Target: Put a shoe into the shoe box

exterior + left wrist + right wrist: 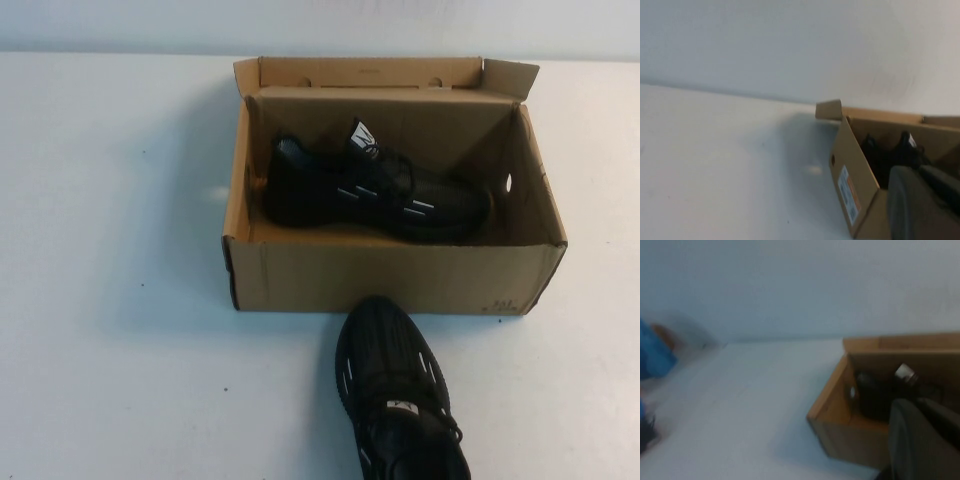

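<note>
The brown cardboard shoe box [390, 280] stands open at the middle back of the white table, its lid flap up at the rear. One black sneaker [375, 190] lies on its side inside it, white tongue tag up. The look-alike black sneaker [400, 395] stands on the table just in front of the box, toe towards it. Neither gripper shows in the high view. My left gripper [922, 205] is off the box's left end and sees the box [850, 185] and the shoe inside [887, 155]. My right gripper [922, 440] is in front of the box.
The box's left end wall carries a white label [848, 192]. A blurred blue object [652, 357] shows at the edge of the right wrist view, away from the box. Bare white table [110, 300] lies to the left and right of the box.
</note>
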